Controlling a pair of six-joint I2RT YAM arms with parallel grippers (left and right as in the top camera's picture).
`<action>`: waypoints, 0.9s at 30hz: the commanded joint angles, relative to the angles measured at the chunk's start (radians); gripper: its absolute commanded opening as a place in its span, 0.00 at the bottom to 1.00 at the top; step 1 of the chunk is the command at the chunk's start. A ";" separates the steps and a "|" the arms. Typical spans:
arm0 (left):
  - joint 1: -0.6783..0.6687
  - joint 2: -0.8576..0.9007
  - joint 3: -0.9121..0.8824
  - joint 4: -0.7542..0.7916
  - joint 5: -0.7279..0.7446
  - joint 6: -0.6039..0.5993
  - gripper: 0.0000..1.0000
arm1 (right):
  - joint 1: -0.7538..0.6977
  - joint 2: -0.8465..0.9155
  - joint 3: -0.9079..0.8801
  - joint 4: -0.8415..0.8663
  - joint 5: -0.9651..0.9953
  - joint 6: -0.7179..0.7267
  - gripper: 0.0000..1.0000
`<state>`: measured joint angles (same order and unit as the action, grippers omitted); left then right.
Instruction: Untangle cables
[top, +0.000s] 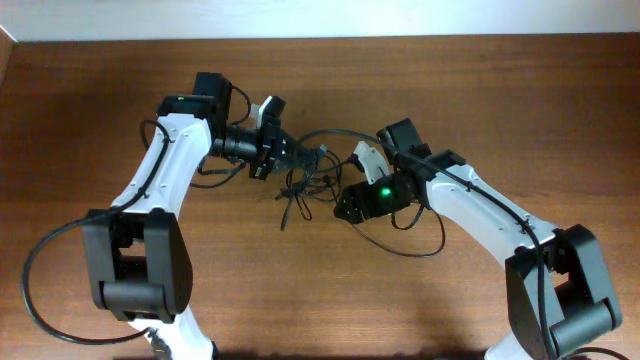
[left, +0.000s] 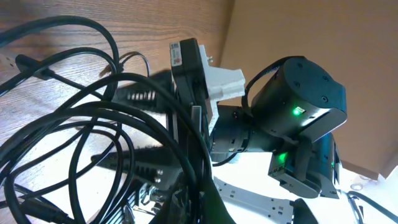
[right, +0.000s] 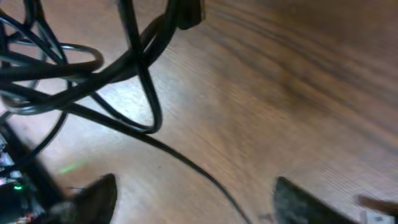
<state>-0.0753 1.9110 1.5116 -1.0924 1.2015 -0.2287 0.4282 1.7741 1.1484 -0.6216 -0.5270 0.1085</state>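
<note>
The cables (top: 305, 178) are thin black wires bunched in a knot at the table's middle, with loops trailing toward the right arm. My left gripper (top: 283, 160) reaches into the knot from the left and is shut on a few strands; in the left wrist view those cables (left: 93, 134) loop out from its closed jaws (left: 194, 190). My right gripper (top: 343, 208) sits low just right of the knot, open. In the right wrist view its fingers (right: 93, 196) stand wide apart over bare wood, and one strand of the cables (right: 146, 93) runs between them without being held.
The wooden table (top: 480, 90) stretches on all sides, its back edge along a pale wall. A thicker black cable (top: 40, 260) hangs in a loop from the left arm. The right arm's wrist unit (left: 298, 112) with a green light fills the left wrist view's right side.
</note>
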 joint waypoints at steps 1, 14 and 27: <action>0.002 -0.034 0.015 -0.002 0.034 -0.003 0.00 | 0.013 0.003 0.011 0.004 0.037 -0.048 0.82; 0.002 -0.034 0.015 -0.002 0.105 -0.003 0.00 | 0.070 0.006 0.011 0.069 0.101 -0.111 0.66; 0.002 -0.034 0.015 0.000 0.100 -0.003 0.00 | 0.028 0.006 0.011 0.033 0.121 -0.101 0.04</action>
<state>-0.0753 1.9110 1.5116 -1.0924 1.2690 -0.2291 0.4866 1.7741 1.1484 -0.5797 -0.4187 0.0010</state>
